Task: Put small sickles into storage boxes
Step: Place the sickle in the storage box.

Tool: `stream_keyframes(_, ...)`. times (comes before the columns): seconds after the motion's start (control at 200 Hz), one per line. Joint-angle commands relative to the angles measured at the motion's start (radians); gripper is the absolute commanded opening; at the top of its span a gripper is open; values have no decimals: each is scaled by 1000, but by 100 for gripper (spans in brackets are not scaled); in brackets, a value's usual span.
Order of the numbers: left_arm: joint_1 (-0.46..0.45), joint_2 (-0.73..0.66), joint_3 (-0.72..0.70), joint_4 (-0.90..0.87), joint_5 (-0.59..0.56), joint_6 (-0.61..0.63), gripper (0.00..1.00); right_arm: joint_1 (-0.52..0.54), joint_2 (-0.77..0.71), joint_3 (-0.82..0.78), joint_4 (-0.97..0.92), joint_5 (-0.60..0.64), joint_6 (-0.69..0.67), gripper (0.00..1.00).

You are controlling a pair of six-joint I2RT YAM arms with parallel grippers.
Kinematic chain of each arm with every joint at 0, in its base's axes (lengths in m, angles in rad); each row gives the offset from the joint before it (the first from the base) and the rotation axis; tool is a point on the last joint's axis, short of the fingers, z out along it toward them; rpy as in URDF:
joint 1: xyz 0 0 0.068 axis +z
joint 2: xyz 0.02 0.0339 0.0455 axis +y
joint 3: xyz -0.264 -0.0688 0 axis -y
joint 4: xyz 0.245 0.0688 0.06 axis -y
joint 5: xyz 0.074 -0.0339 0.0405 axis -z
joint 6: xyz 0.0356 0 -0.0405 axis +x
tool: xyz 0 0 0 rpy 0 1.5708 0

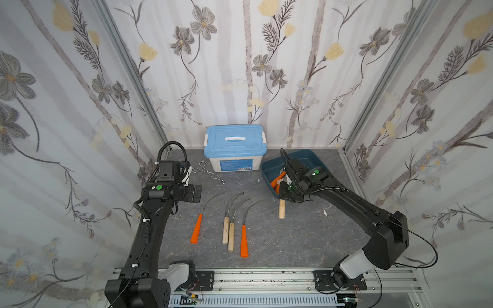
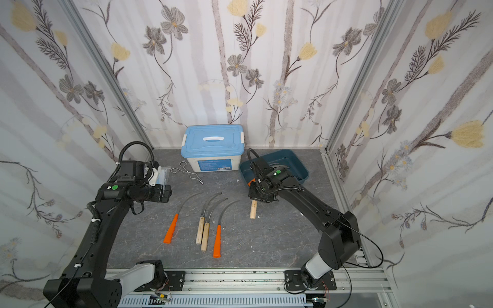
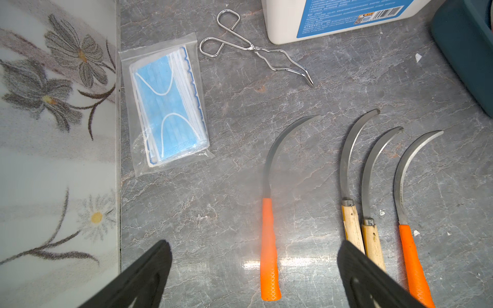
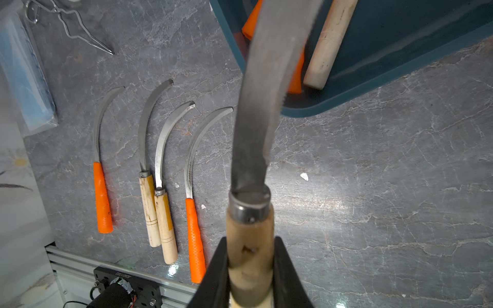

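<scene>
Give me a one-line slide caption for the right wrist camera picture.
Right end effector clamps a wooden-handled sickle near the blue tray; four sickles lie on the table.

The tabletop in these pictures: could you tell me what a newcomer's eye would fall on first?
First, the right gripper, shut on a wooden-handled sickle held by the near corner of the teal tray, where other sickles already lie. Next, the row of four sickles, two orange-handled and two wooden, side by side on the grey table.

Overhead pair, wrist close-ups (shared table (image 1: 293, 240))
</scene>
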Motion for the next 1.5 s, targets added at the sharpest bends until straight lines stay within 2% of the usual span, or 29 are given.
stream_keyframes(0.0, 1, -7, 4, 2, 3, 1, 100, -41, -1, 18, 75, -35, 9, 10)
stream_keyframes(0.614, 1, 2, 30, -5, 8, 6, 100, -272, 191, 206, 122, -98, -57, 10)
stream_keyframes(1.049, 1, -8, 30, 10, -1, 5, 100, -311, 323, 291, 134, -81, -71, 10)
stream_keyframes(1.494, 1, 7, 36, 22, -15, 16, 100, -335, 394, 293, 161, -60, -66, 10)
